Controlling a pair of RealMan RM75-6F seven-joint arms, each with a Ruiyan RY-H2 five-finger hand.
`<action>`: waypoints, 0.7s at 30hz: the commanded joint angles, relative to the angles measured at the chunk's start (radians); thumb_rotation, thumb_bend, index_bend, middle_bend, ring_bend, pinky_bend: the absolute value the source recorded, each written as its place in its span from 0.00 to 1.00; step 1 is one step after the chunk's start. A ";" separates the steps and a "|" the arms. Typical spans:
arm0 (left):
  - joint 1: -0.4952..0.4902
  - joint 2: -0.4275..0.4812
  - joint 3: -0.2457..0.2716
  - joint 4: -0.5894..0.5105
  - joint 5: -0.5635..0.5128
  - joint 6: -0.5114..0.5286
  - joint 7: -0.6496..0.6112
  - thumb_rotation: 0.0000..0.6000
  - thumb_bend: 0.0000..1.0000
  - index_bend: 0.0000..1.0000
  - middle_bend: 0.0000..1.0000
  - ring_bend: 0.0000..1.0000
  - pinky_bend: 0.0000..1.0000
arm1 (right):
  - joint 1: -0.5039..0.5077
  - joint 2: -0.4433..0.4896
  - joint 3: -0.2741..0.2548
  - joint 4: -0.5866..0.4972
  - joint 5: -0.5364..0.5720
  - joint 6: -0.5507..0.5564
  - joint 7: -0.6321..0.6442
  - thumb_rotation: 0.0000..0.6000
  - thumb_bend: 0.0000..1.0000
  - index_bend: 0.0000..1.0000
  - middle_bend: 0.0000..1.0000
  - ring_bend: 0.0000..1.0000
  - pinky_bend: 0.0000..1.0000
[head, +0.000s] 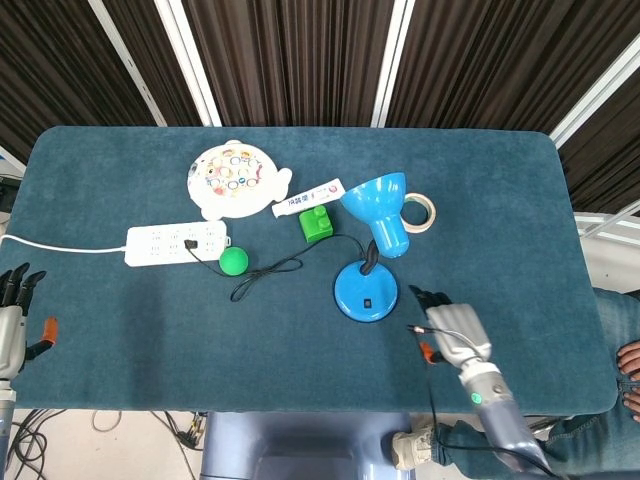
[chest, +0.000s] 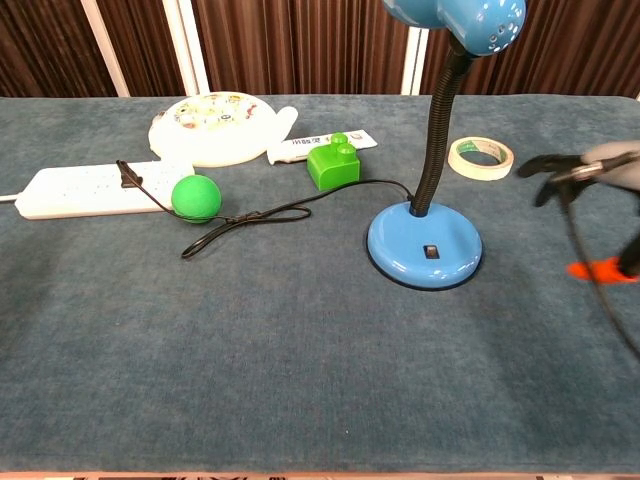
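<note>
White power strip (head: 177, 241) far left on the blue worktop (head: 520, 200), green ball (head: 234, 261) just beside it. Fish-shaped toy plate (head: 232, 179) farther back. Tube (head: 308, 198) touching green block (head: 317, 222). Tape roll (head: 419, 212) right.
</note>
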 joint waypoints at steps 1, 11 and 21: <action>0.000 0.000 -0.001 -0.001 -0.001 0.001 0.000 1.00 0.45 0.15 0.02 0.00 0.00 | -0.092 0.103 -0.098 -0.045 -0.135 0.037 0.074 1.00 0.35 0.01 0.17 0.14 1.00; 0.002 -0.002 0.001 0.001 0.002 0.006 0.006 1.00 0.45 0.15 0.02 0.00 0.00 | -0.339 0.107 -0.188 0.241 -0.546 0.286 0.375 1.00 0.31 0.01 0.09 0.07 1.00; 0.000 -0.005 0.002 0.007 0.007 0.005 0.012 1.00 0.45 0.15 0.02 0.00 0.00 | -0.406 0.094 -0.122 0.367 -0.545 0.327 0.425 1.00 0.31 0.00 0.07 0.04 0.18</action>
